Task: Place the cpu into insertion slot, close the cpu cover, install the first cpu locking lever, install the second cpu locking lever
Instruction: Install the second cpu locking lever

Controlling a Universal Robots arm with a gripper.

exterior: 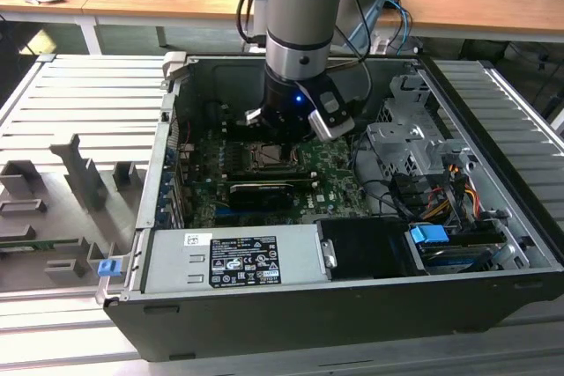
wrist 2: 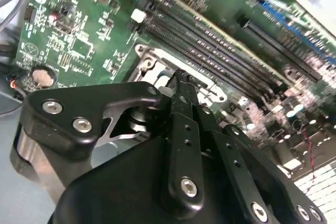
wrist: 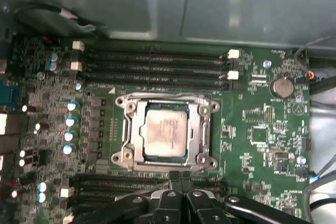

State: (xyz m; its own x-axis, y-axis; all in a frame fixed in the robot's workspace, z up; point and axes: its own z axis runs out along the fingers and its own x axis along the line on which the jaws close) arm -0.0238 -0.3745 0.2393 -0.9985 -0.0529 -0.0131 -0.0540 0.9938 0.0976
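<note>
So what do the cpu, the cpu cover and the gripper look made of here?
In the first wrist view, the cpu has a pale, matte metal face. The cpu cover looks like bare silver sheet metal with dull glints. The gripper seems matte black metal or hard plastic, with silver screws.

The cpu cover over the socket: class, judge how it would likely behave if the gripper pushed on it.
The cpu cover looks like thin silver metal, so probably stiff yet bendable under a hard push. It lies flat framing the cpu, so it would likely pivot rather than slide. The gripper sits at its edge, fingers together.
</note>
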